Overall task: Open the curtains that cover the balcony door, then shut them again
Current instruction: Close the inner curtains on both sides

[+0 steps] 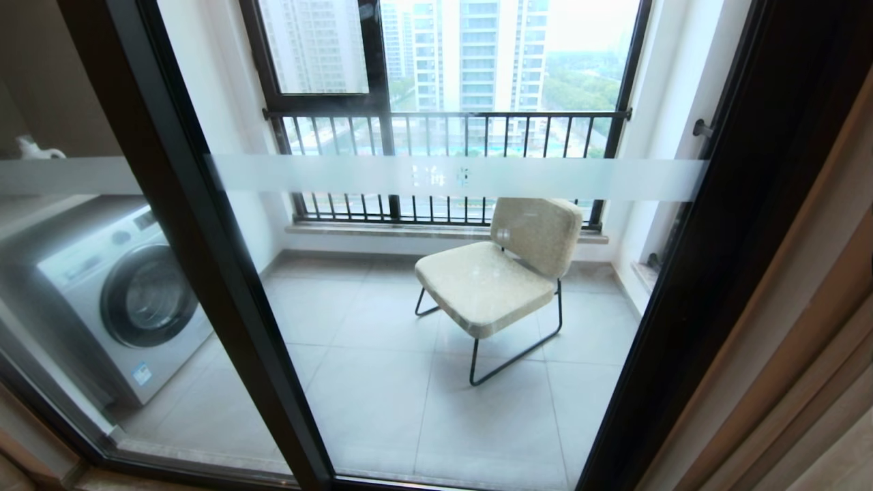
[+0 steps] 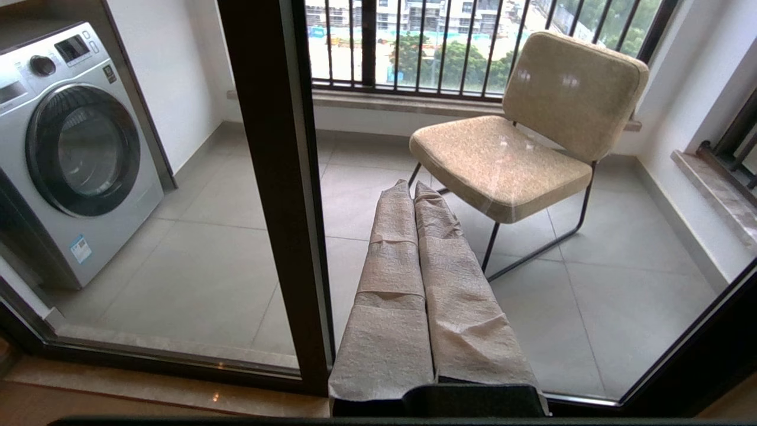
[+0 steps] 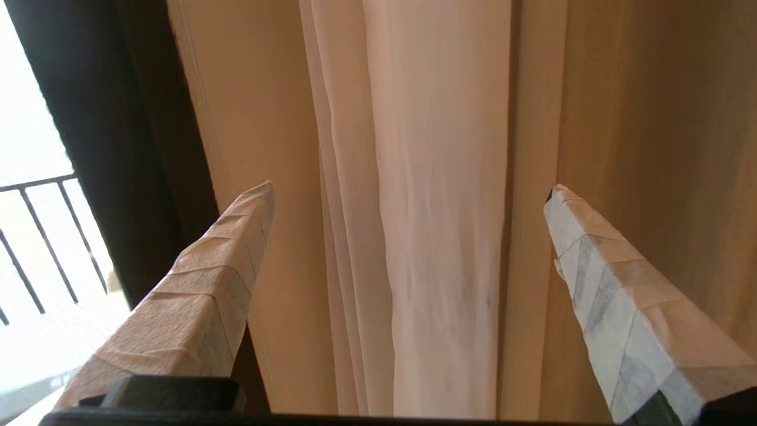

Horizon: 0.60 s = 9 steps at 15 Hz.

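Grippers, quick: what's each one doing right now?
Left gripper: shut, holding nothing.
Right gripper: open, empty, fingers either side of the gathered curtains.

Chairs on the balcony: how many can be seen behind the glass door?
1. A beige cushioned chair stands on the balcony tiles right of centre, its back toward the barred railing. The black door frame may hide others.

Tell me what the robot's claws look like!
Each claw has two long pointed fingers wrapped in wrinkly beige-grey tape, fixed to a black base. See the left claw and the right claw. No cables or markings show.
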{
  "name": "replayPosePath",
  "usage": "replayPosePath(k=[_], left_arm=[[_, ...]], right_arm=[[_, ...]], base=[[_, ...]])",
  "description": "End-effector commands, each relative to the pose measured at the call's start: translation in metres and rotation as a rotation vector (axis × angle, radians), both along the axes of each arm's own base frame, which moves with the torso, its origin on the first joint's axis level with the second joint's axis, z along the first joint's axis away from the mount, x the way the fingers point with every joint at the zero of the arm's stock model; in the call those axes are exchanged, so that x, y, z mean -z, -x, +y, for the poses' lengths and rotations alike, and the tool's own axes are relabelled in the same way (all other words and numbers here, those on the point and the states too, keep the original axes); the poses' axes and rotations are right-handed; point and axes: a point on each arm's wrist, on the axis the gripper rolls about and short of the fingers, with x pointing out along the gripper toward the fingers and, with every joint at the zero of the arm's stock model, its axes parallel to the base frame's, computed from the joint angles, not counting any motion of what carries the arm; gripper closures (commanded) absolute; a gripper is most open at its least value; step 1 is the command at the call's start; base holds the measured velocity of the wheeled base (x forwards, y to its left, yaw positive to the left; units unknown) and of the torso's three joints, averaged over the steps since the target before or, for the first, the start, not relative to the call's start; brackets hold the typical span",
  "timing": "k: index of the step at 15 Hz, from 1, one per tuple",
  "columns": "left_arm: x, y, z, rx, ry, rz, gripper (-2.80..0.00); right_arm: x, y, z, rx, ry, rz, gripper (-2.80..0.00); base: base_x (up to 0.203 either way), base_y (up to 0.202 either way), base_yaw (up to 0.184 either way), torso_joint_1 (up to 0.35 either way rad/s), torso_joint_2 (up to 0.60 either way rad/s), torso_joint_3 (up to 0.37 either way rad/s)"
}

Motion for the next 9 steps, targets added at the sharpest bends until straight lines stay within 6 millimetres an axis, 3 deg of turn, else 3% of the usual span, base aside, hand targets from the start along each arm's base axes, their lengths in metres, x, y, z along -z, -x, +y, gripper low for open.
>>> replayPosePath(k=[1,9], left_arm=[[0.0,0.0,0.0,-0.001,0.001,0.0,0.0],[0.0,0.0,0.0,-0.001,0.001,0.0,0.0]], right_arm=[[-0.002,-0.024,-0.015,0.006,-0.012,0.019,-2.8],[-0.004,-0.069,-0.042,-0.012,-0.036,0.031,-2.8]], base=[[0.0,0.0,0.0,0.0,0.0,0.0],[0.0,0.0,0.0,0.0,0.0,0.0]])
